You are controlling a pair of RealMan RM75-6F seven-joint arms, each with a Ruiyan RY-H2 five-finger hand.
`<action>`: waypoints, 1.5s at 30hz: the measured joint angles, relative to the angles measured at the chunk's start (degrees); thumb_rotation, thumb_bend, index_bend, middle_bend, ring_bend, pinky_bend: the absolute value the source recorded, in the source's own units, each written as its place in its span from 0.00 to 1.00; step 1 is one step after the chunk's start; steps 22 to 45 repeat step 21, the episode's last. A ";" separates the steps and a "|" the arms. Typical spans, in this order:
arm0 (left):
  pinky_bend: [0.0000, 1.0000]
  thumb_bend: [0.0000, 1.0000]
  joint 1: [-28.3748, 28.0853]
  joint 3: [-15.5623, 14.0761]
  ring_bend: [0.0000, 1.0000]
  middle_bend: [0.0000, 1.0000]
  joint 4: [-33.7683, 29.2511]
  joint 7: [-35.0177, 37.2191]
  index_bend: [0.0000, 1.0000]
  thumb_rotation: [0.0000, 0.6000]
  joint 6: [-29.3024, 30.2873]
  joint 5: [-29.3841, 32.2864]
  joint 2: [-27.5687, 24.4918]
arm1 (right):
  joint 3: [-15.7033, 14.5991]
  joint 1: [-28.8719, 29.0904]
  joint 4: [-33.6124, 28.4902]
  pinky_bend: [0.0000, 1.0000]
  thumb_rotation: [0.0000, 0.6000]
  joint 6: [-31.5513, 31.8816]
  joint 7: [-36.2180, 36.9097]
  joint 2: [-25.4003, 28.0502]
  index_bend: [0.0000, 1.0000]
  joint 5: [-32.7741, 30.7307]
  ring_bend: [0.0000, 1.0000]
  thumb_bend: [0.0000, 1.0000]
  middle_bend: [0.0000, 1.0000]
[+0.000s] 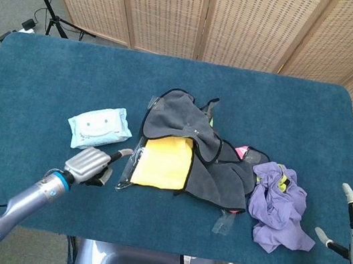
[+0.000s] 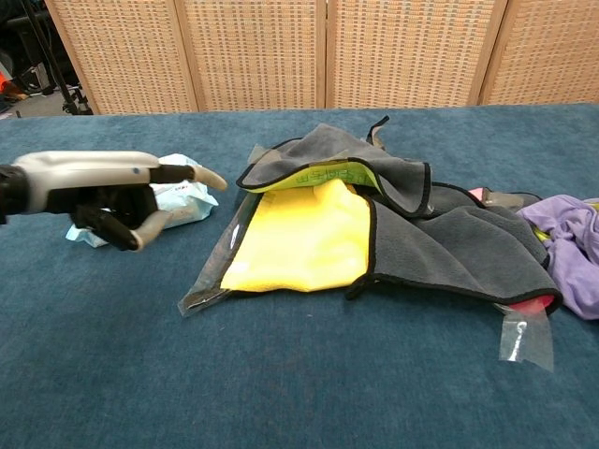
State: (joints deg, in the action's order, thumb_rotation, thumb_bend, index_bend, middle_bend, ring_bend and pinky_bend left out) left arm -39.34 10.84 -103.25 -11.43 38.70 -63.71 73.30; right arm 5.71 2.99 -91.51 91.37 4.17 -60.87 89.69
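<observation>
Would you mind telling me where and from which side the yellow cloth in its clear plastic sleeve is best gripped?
Probably at the near-left corner of the yellow cloth in its clear plastic sleeve, coming from the left robot hand's side: that edge lies flat and uncovered, while the grey black-edged cloth overlaps its far and right sides.

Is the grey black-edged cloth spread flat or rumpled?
Rumpled. The grey black-edged cloth lies in folds, its upper part doubled over the yellow cloth in its clear plastic sleeve, with one corner sticking up.
</observation>
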 measured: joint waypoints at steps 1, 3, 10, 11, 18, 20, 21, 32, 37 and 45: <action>1.00 1.00 -1.65 0.24 1.00 0.96 1.44 -0.62 0.00 1.00 -1.05 1.88 1.81 | 0.00 0.10 0.06 0.00 1.00 -0.21 -0.08 -0.05 0.00 -0.13 0.00 0.00 0.00; 1.00 1.00 -3.97 0.49 1.00 0.96 3.59 -1.50 0.00 1.00 -2.31 4.52 4.40 | 0.03 0.27 0.13 0.00 1.00 -0.49 -0.28 -0.18 0.00 -0.34 0.00 0.00 0.00; 1.00 1.00 -10.92 0.47 1.00 0.96 10.83 -4.53 0.00 1.00 -4.47 13.47 11.44 | 0.39 0.65 0.43 0.00 1.00 -1.17 -0.36 -0.40 0.00 -1.18 0.00 0.00 0.00; 1.00 1.00 -11.57 0.42 1.00 0.96 11.45 -4.72 0.00 1.00 -4.62 14.49 12.00 | 0.43 0.69 0.47 0.00 1.00 -1.26 -0.35 -0.43 0.00 -1.29 0.00 0.00 0.00; 1.00 1.00 -16.15 -0.30 1.00 0.96 14.22 -5.53 0.00 1.00 -5.67 20.02 14.99 | 0.50 1.04 0.71 0.00 1.00 -1.98 -0.56 -0.66 0.00 -1.73 0.00 0.00 0.00; 1.00 1.00 -16.85 -0.48 1.00 0.96 14.43 -5.58 0.00 1.00 -5.78 20.59 15.27 | 0.50 1.06 0.72 0.00 1.00 -2.02 -0.63 -0.69 0.00 -1.77 0.00 0.00 0.00; 1.00 1.00 -17.15 -0.58 1.00 0.96 14.48 -5.65 0.00 1.00 -5.79 20.80 15.34 | 0.50 1.06 0.69 0.00 1.00 -2.02 -0.68 -0.71 0.00 -1.79 0.00 0.00 0.00; 1.00 1.00 -17.15 -0.58 1.00 0.96 14.48 -5.65 0.00 1.00 -5.79 20.80 15.34 | 0.50 1.06 0.69 0.00 1.00 -2.02 -0.68 -0.71 0.00 -1.79 0.00 0.00 0.00; 1.00 1.00 -17.15 -0.58 1.00 0.96 14.48 -5.65 0.00 1.00 -5.79 20.80 15.34 | 0.50 1.06 0.69 0.00 1.00 -2.02 -0.68 -0.71 0.00 -1.79 0.00 0.00 0.00; 1.00 1.00 -17.15 -0.58 1.00 0.96 14.48 -5.65 0.00 1.00 -5.79 20.80 15.34 | 0.50 1.06 0.69 0.00 1.00 -2.02 -0.68 -0.71 0.00 -1.79 0.00 0.00 0.00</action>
